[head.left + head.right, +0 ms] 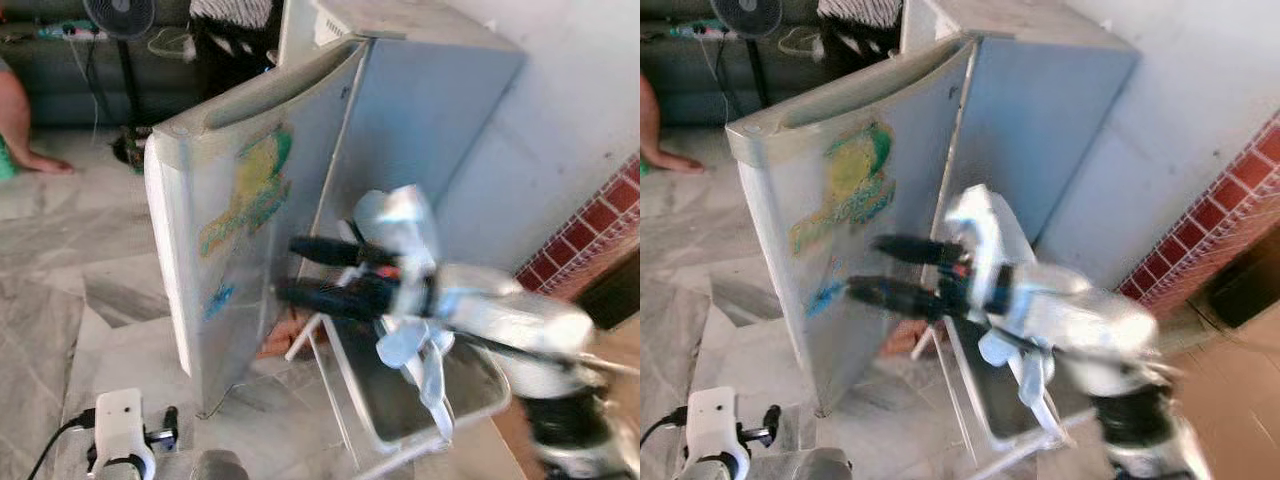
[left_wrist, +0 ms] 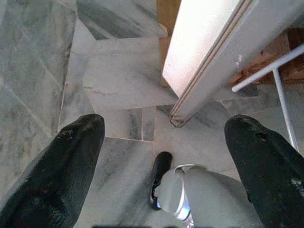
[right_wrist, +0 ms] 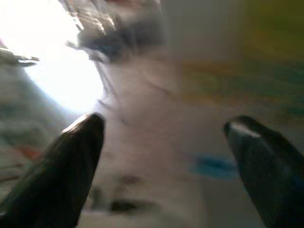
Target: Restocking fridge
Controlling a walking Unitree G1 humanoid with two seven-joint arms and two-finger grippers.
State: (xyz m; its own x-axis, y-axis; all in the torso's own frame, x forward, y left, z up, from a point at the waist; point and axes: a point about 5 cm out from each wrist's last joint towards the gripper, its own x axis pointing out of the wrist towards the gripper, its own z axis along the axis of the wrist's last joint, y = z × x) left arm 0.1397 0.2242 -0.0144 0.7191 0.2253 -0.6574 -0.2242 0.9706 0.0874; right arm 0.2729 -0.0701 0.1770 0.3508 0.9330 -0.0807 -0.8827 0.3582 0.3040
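reaching right claw [image 1: 283, 272] spread wide, near fridge door [image 1: 235, 215].

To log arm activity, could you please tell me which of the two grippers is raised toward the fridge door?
The right gripper, black fingers spread, is raised beside the pale grey stickered fridge door; the left gripper hangs over the marble floor.
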